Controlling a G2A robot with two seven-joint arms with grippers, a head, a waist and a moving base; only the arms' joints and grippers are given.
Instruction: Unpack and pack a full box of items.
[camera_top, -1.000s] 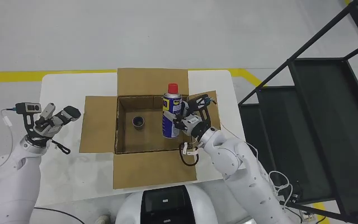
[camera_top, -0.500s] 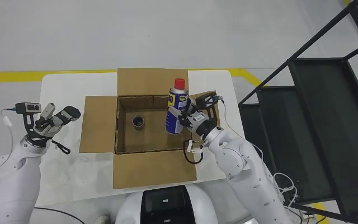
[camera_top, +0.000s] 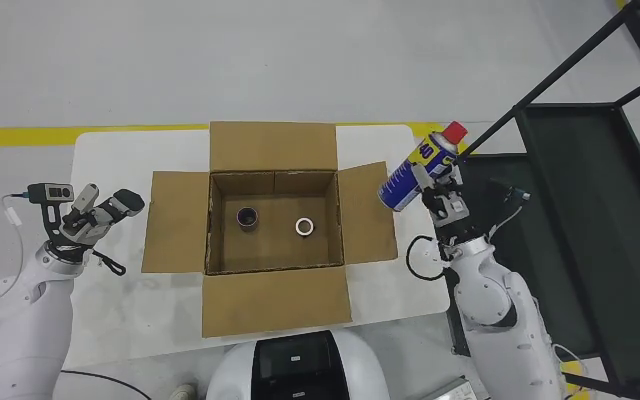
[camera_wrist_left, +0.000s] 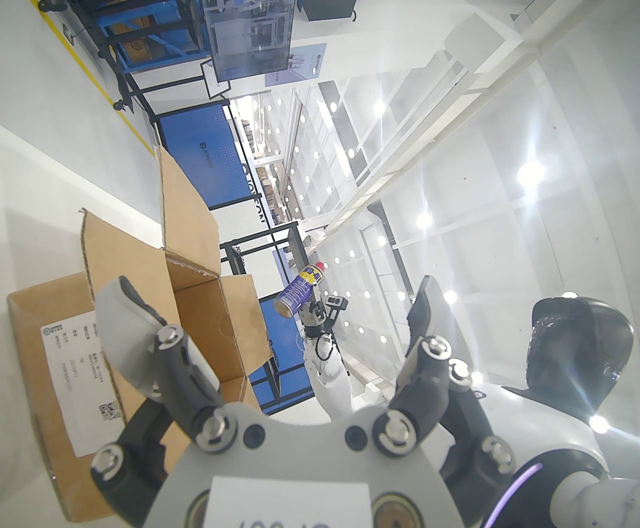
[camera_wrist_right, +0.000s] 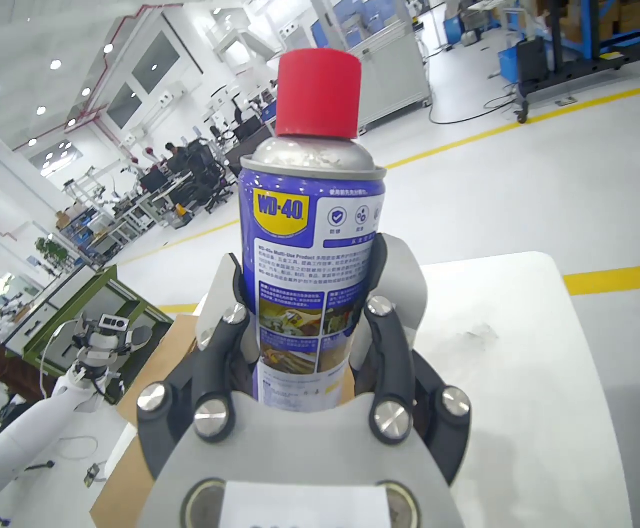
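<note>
Right of the box (camera_top: 275, 148), my right tool (camera_top: 434, 182) grips a blue-labelled spray can (camera_top: 415, 170). My left tool (camera_top: 118, 204) gapes wide.

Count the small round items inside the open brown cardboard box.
2: a dark round can left of centre, a pale ring-shaped roll right of centre. The cardboard box's walls may hide more.

Left wrist camera: my left gripper (camera_wrist_left: 272, 305) is spread wide, with nothing between its fingers (camera_wrist_left: 125, 320).
Past them I see the open cardboard box (camera_wrist_left: 200, 305) on the white table (camera_wrist_left: 30, 180), with a printed label (camera_wrist_left: 75, 370) on its near flap. Beyond the box, the right gripper (camera_wrist_left: 311, 311) clamps a blue spray can (camera_wrist_left: 299, 292), tilted in the air with its red cap uppermost.
</note>
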